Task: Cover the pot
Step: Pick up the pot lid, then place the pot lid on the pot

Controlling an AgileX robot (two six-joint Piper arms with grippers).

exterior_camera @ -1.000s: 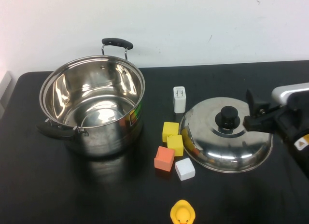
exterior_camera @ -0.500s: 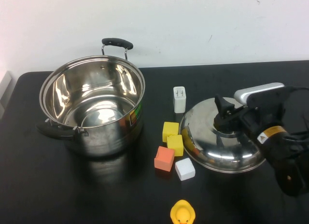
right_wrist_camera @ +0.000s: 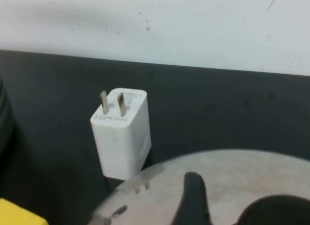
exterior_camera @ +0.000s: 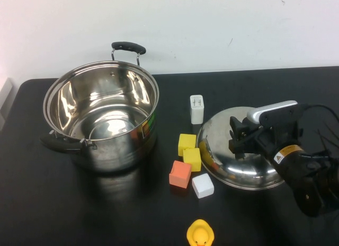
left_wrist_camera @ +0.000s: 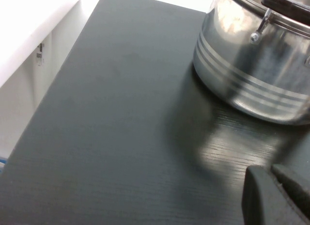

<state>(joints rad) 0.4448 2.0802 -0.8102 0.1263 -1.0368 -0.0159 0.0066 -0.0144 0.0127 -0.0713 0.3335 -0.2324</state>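
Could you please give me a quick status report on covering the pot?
Right gripper over the lid, at its knob. Left gripper parked beside the pot. Pot uncovered. Blocks between them.

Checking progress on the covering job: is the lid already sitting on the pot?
No, the lid lies on the table right of the open pot, with the right gripper over it; the left gripper is beside the pot.

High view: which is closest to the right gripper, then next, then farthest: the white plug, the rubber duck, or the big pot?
From the right gripper, above the lid:
1. White plug, standing just behind the lid toward the wall.
2. Rubber duck, at the table's front edge.
3. Big pot, far off on the left side, still uncovered.
The left gripper is parked near the pot.
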